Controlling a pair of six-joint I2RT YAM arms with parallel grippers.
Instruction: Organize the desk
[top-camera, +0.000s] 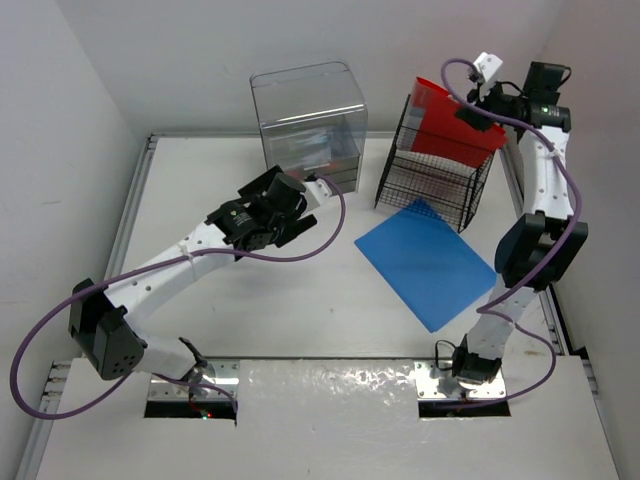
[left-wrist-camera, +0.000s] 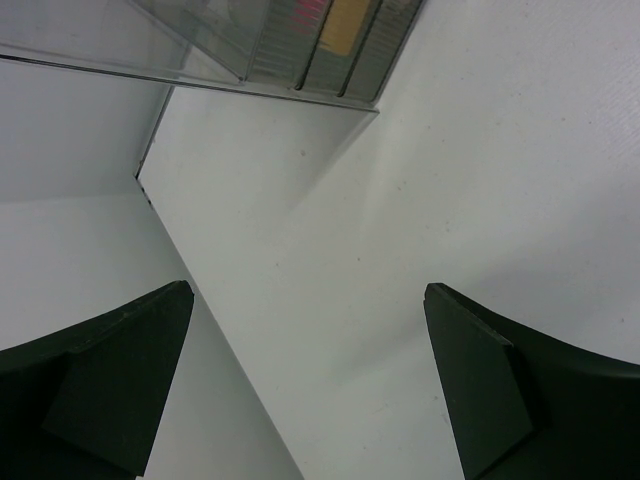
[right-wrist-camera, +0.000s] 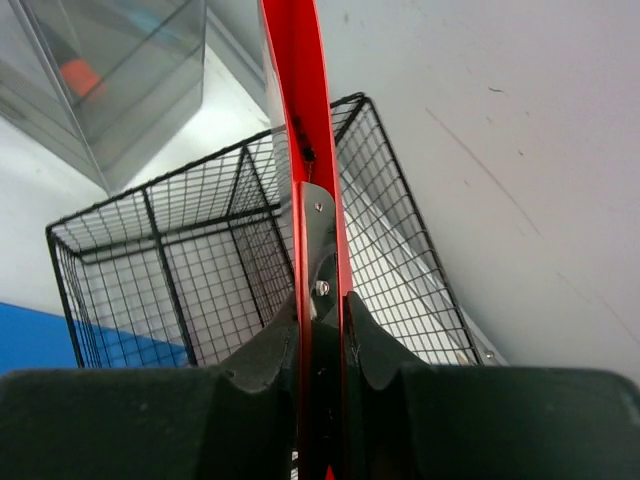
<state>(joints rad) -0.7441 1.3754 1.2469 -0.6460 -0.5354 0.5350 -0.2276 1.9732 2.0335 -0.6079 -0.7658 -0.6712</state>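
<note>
The white desk (top-camera: 300, 300) fills the top view. My right gripper (top-camera: 480, 108) is shut on a red folder (top-camera: 450, 125) and holds it upright in the black wire basket (top-camera: 432, 180) at the back right. In the right wrist view the red folder (right-wrist-camera: 312, 140) stands edge-on between my fingers (right-wrist-camera: 265, 350), over the wire basket (right-wrist-camera: 170, 270). A blue folder (top-camera: 425, 262) lies flat on the desk in front of the basket. My left gripper (top-camera: 318, 190) is open and empty, high over the desk (left-wrist-camera: 400, 230) near the clear box.
A clear plastic drawer box (top-camera: 308, 125) stands at the back middle; its lower corner shows in the left wrist view (left-wrist-camera: 290, 50). White wall panels rise on the left, the back and the right. Metal rails edge the desk.
</note>
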